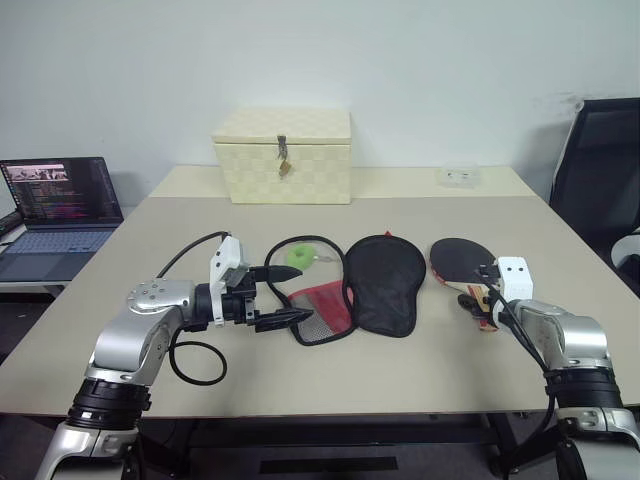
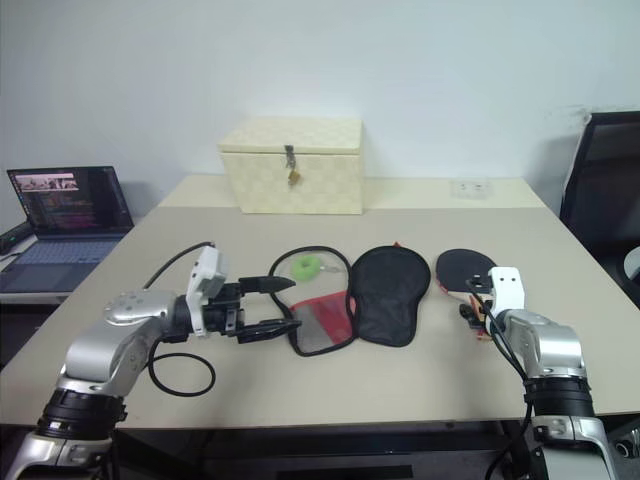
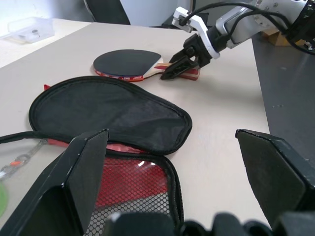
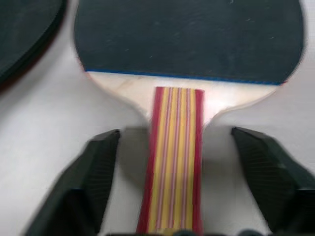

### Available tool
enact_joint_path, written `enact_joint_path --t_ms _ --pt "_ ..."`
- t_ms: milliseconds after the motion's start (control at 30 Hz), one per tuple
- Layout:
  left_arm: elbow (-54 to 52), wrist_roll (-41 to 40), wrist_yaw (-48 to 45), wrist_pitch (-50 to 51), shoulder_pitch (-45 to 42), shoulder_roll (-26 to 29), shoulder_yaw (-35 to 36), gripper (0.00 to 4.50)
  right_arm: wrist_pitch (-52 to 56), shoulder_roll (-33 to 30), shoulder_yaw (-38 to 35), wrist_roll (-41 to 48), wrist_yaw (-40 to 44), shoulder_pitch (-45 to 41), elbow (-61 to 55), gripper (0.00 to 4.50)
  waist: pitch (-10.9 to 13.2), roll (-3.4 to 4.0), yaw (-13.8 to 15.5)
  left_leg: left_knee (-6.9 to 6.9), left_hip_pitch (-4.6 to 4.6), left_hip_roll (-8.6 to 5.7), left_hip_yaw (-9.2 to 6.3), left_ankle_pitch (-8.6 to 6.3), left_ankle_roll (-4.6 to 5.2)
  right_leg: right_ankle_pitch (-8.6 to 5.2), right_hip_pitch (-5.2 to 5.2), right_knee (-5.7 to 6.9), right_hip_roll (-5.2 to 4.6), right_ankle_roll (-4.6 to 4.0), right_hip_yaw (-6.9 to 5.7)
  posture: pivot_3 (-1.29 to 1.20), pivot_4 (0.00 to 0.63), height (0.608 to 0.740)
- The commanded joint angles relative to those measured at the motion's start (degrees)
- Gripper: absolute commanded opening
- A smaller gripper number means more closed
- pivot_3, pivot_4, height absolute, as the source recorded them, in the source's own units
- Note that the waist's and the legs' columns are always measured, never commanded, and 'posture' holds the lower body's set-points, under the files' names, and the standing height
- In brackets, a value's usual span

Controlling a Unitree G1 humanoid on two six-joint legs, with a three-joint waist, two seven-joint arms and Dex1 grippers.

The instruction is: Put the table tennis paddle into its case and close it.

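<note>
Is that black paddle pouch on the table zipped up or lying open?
Open. The case lies unzipped with its black flap spread flat on the table, showing the red mesh inside; the table tennis paddle lies beside it.

Table tennis paddle (image 1: 462, 259) lay flat on right, black rubber face up, red rim, striped wooden handle pointing near. Case (image 1: 384, 281) lay unzipped mid-table just left of paddle, black flap spread flat, red-and-mesh half alongside on left, green tag behind.

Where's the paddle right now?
In the left eye view the table tennis paddle lies flat on the table's right side, just right of the open case, its handle between the right gripper's open fingers.
</note>
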Motion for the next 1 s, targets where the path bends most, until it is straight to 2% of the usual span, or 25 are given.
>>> enact_joint_path --t_ms 33,167,200,367,533,767,1000 --pt "-2.3 -0.6 0.2 -0.6 0.8 0.8 1.8 4.5 -1.5 0.3 -1.9 -0.1 -1.2 -1.5 -0.4 2.53 0.0 0.0 -0.1 0.0 0.0 0.0 0.0 0.0 0.0 0.0 0.0 0.0 0.0 0.0 0.0 0.0 0.15 0.74" --pt "-3.3 -1.0 0.7 -0.2 1.9 1.2 2.6 4.5 0.0 0.1 -3.2 0.9 -2.6 -2.8 -5.3 1.16 0.0 0.04 0.0 -0.01 -0.03 -0.01 -0.04 0.0 0.0 0.0 -0.01 0.0 0.0 0.0 -0.01 0.0 0.15 0.74" --pt "-3.5 -1.1 0.7 0.0 2.3 1.3 2.8 4.5 1.0 0.1 -3.6 1.4 -2.9 -3.5 -7.5 1.09 0.0 0.06 0.0 -0.02 -0.06 -0.02 -0.03 0.0 0.0 0.0 -0.04 0.0 -0.01 0.0 -0.01 0.0 0.15 0.74" --pt "-4.8 -2.5 0.4 1.6 3.6 2.2 4.4 4.5 10.0 2.7 -3.9 5.4 -4.7 -6.5 -21.2 1.09 0.1 0.12 -0.3 -0.08 -0.26 0.01 -0.04 0.0 0.0 0.0 -0.41 0.12 -0.02 0.0 0.13 0.0 0.15 0.74" --pt "-4.8 -2.6 0.6 2.1 3.6 2.4 4.8 4.5 16.3 10.4 -3.2 7.5 -7.7 -6.3 -28.6 1.09 0.1 0.09 -0.4 -0.09 -0.29 0.09 -0.06 0.0 0.0 -0.01 -0.48 0.2 -0.03 -0.04 0.08 0.0 0.15 0.74" --pt "-5.4 -2.6 1.0 2.5 3.8 2.1 4.7 4.5 14.7 22.0 -0.2 6.0 -12.2 -3.6 -26.7 1.09 0.1 0.09 -0.4 -0.04 -0.34 -0.01 -0.03 0.0 -0.01 -0.02 -0.6 0.36 -0.03 -0.03 0.16 0.0 0.15 0.74" --pt "-6.0 -2.7 1.5 2.6 4.5 2.6 5.1 4.5 9.5 26.3 1.8 3.8 -14.0 -3.9 -20.5 1.09 0.1 0.1 -0.4 -0.04 -0.37 0.0 -0.03 0.01 -0.02 -0.03 -0.72 0.46 -0.03 -0.05 0.18 0.0 0.15 0.74"
